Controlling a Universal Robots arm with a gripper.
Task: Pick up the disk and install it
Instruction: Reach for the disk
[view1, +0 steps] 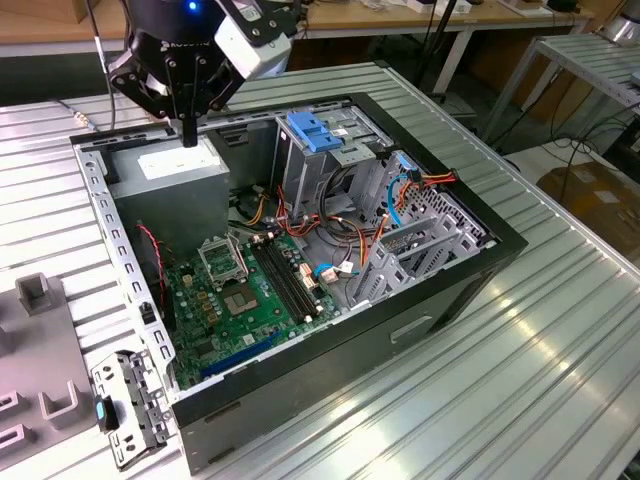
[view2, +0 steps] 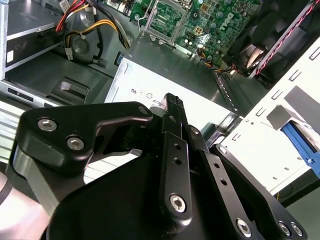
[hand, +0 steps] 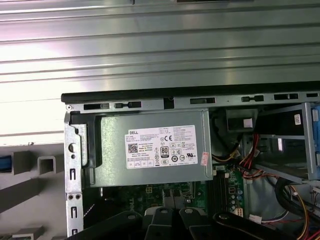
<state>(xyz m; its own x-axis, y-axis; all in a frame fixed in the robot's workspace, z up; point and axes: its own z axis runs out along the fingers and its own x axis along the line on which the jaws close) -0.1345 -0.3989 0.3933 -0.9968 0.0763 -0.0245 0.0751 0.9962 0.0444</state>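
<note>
My gripper (view1: 189, 133) hangs over the back corner of the open computer case (view1: 420, 320), at the exterior view's left. Its black fingers (view2: 172, 102) are pressed together into one narrow stem with nothing between them. The tips sit just above the grey power supply box (view1: 178, 172) with its white sticker (hand: 160, 146). The disk is out of view. The metal drive cage (view1: 330, 165) with a blue plastic latch (view1: 313, 130) on top stands a little to the exterior view's right of the gripper.
The green motherboard (view1: 245, 295) lies on the case floor, with bundles of orange, red and blue cables (view1: 400, 190) near the cage. Grey fixture blocks (view1: 35, 295) and a metal bracket with a blue clip (view1: 125, 405) lie on the ribbed table (view1: 520, 380) beside the case.
</note>
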